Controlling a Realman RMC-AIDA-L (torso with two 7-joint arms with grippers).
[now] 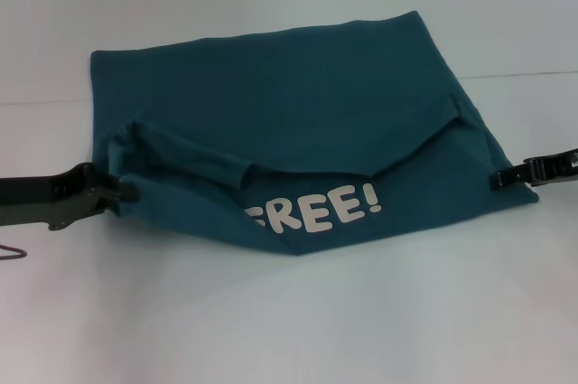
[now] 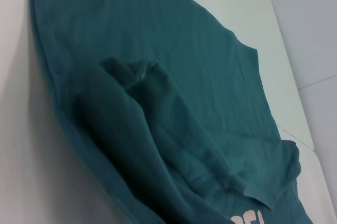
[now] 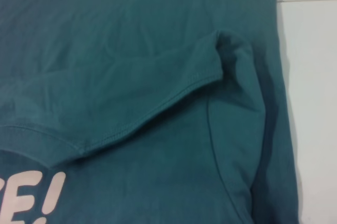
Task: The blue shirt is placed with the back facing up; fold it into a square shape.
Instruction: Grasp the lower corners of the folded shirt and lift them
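The blue shirt [image 1: 298, 104] lies spread on the white table [image 1: 289, 330]. Its near part is turned over toward the far side, showing white lettering "FREE!" [image 1: 316, 212]. The turned-over hem sags in the middle and rises at both sides. My left gripper [image 1: 129, 192] is at the shirt's left fold edge, and my right gripper [image 1: 498, 179] is at its right fold corner; each looks shut on the cloth. The left wrist view shows bunched folds of the shirt [image 2: 158, 50], with no fingers in it. In the right wrist view the shirt's hem [image 3: 158, 108] lies over its lettering [image 3: 31, 197].
White table surface surrounds the shirt, with a faint seam line [image 1: 524, 72] at the right. A thin reddish wire [image 1: 13, 253] lies near the left edge, below my left arm.
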